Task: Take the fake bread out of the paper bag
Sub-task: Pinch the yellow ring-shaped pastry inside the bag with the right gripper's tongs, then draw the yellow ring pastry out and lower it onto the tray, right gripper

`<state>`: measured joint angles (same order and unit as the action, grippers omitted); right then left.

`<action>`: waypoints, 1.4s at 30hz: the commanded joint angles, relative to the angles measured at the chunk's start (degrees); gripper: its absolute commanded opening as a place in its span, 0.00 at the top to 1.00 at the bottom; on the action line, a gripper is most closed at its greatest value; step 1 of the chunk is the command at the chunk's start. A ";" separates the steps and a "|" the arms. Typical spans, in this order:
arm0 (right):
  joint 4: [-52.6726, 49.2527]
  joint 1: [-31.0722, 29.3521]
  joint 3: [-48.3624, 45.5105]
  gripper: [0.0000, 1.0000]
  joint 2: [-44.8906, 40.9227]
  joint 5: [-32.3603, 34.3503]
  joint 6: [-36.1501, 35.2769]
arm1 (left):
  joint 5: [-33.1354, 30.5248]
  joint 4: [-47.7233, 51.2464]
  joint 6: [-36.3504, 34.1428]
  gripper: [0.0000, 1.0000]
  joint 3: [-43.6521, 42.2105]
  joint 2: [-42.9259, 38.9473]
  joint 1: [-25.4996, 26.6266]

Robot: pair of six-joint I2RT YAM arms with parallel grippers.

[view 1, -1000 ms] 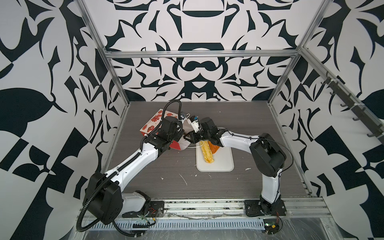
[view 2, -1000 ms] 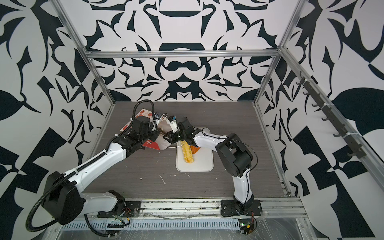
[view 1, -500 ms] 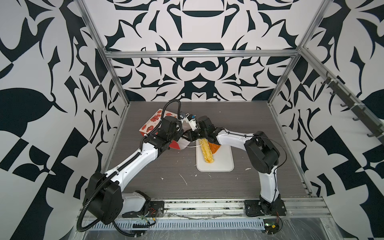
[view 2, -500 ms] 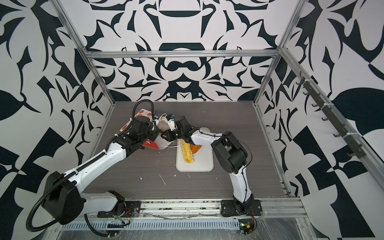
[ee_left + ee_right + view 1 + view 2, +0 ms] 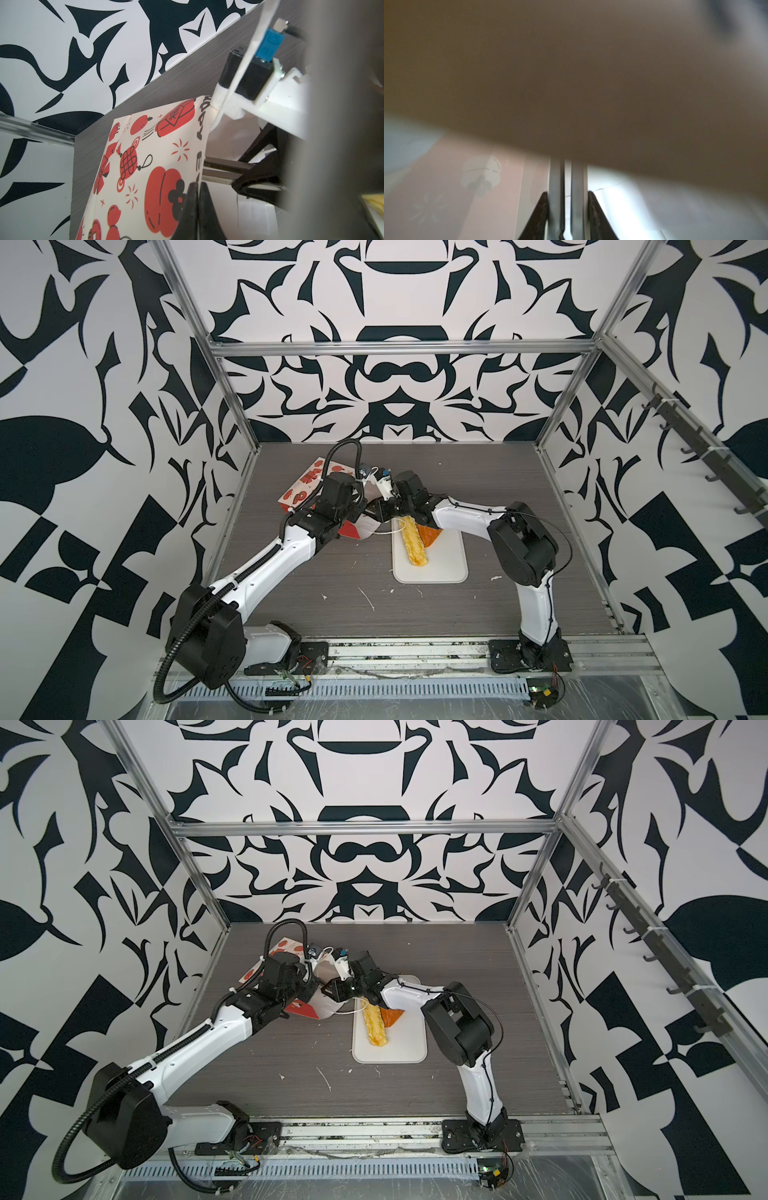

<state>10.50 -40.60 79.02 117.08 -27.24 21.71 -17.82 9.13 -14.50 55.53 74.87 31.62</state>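
Observation:
The paper bag (image 5: 309,485) (image 5: 286,947) lies on its side at the back left, its mouth facing the white tray (image 5: 449,568). My left gripper (image 5: 197,187) is shut on the rim of the printed bag wall (image 5: 145,166), holding the mouth up. My right gripper (image 5: 380,510) (image 5: 332,990) reaches into that mouth. In the right wrist view its fingers (image 5: 556,180) stand close together with a thin slit, and a blurred brown mass hides their tips. Two pieces of fake bread lie on the tray: a long yellow stick (image 5: 413,545) (image 5: 376,1027) and an orange triangular piece (image 5: 430,534).
The right arm's elbow (image 5: 521,547) hangs beside the tray's right edge. A white cord handle (image 5: 384,533) trails from the bag mouth onto the tray's left edge. Small white scraps (image 5: 368,599) dot the grey table in front. Patterned cage walls and metal posts close in three sides.
My right arm has pushed to the left, carrying its gripper deeper into the bag's mouth. The left arm and the bag have kept still. The bread on the tray has not moved.

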 commanded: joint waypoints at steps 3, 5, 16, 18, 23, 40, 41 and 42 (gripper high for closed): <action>2.07 -0.21 1.69 1.00 -2.84 -1.10 -0.30 | 0.29 -1.04 0.66 1.00 0.49 -1.09 0.02; 2.07 -0.01 1.03 1.00 -3.62 -0.97 -0.24 | 0.25 -1.12 0.62 1.00 0.41 -1.07 0.02; 0.44 1.61 -4.62 1.00 -10.37 -0.97 -0.33 | -0.34 -1.70 0.62 1.00 -0.30 -1.39 -0.50; -0.61 1.83 -5.72 1.00 -11.72 -1.06 -0.74 | -0.54 -1.83 0.67 1.00 -0.42 -1.39 -0.59; -5.59 1.88 -7.53 1.00 -15.37 -1.06 -3.01 | -1.28 -2.75 0.68 1.00 -0.68 -1.41 -0.59; -18.67 1.93 -14.80 1.00 -30.03 4.62 -9.06 | -2.96 -7.78 0.88 1.00 -1.44 0.36 -0.77; -18.68 1.93 -15.01 1.00 -30.38 4.76 -8.98 | -2.98 -7.89 0.90 1.00 -1.47 0.36 -0.77; -18.83 1.93 -15.35 1.00 -31.02 4.95 -8.97 | -3.17 -7.98 0.97 1.00 -1.48 0.37 -0.77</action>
<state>-9.89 -38.96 63.90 88.73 -23.29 14.09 -20.58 3.90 -14.46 54.83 74.87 31.11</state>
